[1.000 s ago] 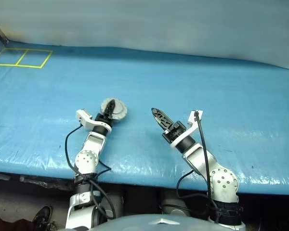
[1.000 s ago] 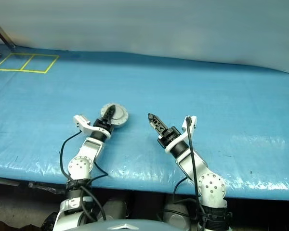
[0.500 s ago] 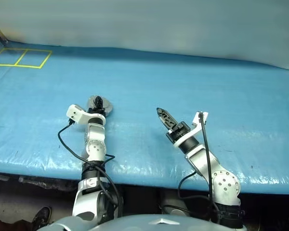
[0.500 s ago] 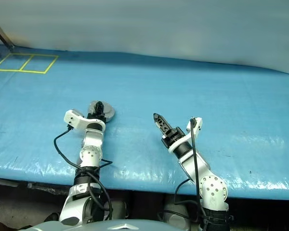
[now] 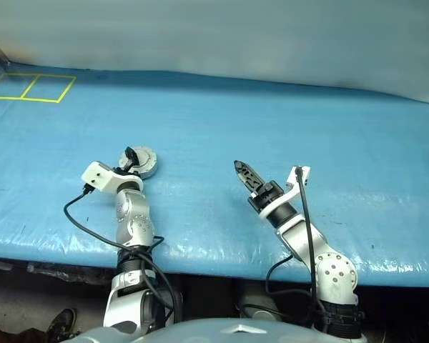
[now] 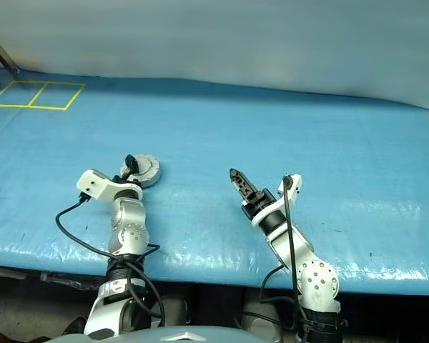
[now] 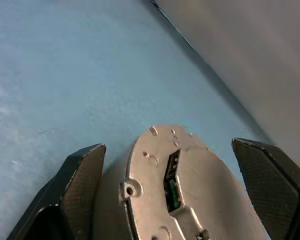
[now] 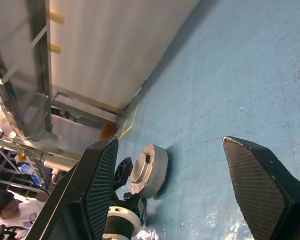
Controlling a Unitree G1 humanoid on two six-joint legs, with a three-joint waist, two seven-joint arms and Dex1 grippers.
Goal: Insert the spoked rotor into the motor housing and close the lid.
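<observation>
The left gripper (image 7: 170, 185) is seen with its two black fingers (image 7: 82, 180) spread wide on either side of the closed motor housing (image 5: 143, 162), and neither pad is seen touching the metal in the left wrist view. The housing, with the lid (image 7: 190, 185) shut over it, fills the space between those fingers there; a small dark slot and a few screw holes are shown on the silver face. In the head views it lies left of centre on the blue tarpaulin (image 5: 272, 128), with the fingertips just at its far-left edge.

The right gripper (image 5: 244, 174) is held above the tarpaulin near the middle of the frame, well apart from the housing, its fingers parted and nothing gripped between them. Bare blue sheet lies between the two grippers.

Yellow tape squares (image 5: 30, 86) are marked at the upper left, and a pale wall (image 5: 222, 36) runs along the top. In the right wrist view a metal frame (image 8: 37, 75) and a person (image 8: 5, 212) are caught at the left edge. The spoked rotor cannot be made out.
</observation>
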